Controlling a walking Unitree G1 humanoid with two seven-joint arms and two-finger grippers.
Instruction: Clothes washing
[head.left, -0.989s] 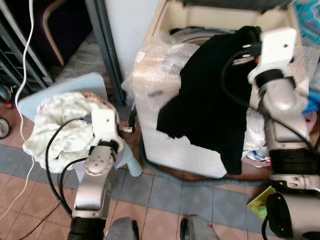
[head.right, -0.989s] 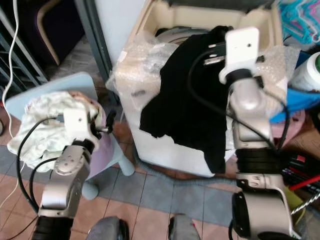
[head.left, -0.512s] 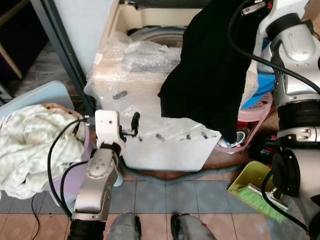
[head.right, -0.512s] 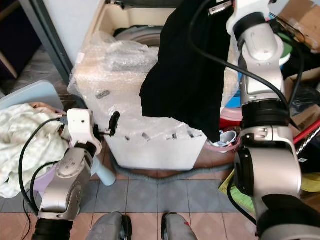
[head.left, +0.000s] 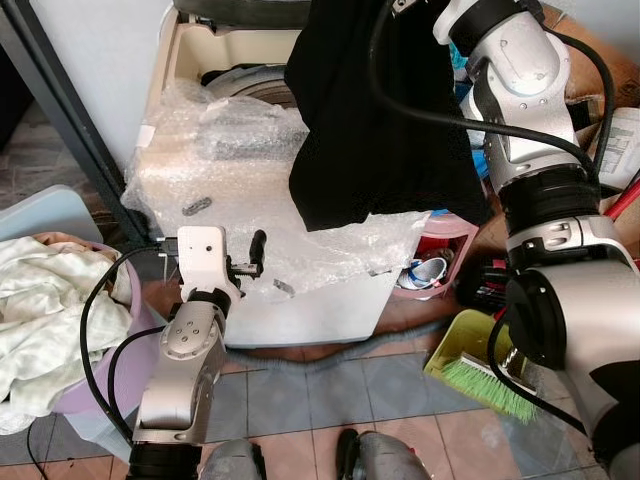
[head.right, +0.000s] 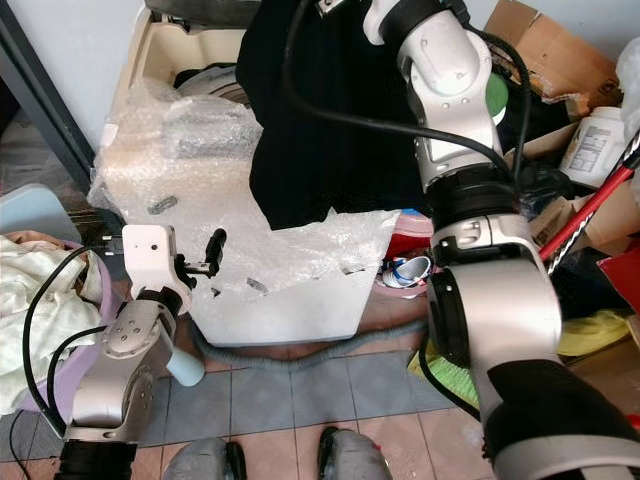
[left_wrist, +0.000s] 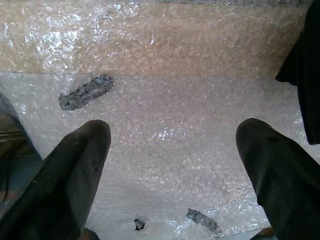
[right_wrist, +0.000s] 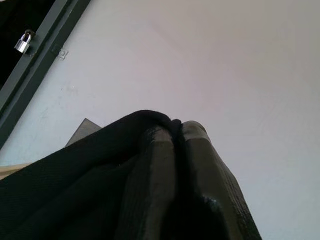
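Observation:
A black garment (head.left: 370, 120) hangs from my raised right arm over the top-loading washing machine (head.left: 195, 60), its hem reaching the bubble wrap (head.left: 230, 190) that covers the machine. In the right wrist view my right gripper (right_wrist: 177, 137) is shut on a fold of that garment. My left gripper (head.left: 258, 250) is open and empty, held close to the machine's wrapped front; its fingers (left_wrist: 75, 165) stand wide apart. A pile of pale clothes (head.left: 40, 300) fills a lilac basket (head.left: 125, 345) at my left.
A pink basket (head.left: 450, 235) and a green dustpan with brush (head.left: 480, 375) sit right of the machine. Further right are a cardboard box (head.right: 540, 45), a white jug (head.right: 592, 150) and a red handle (head.right: 600, 195). A grey hose (head.right: 290, 355) lies on the tiled floor.
The view has swung right, closer to the machine. My right arm has lifted the black garment off the machine's front, so it now hangs above it. The left gripper stays open.

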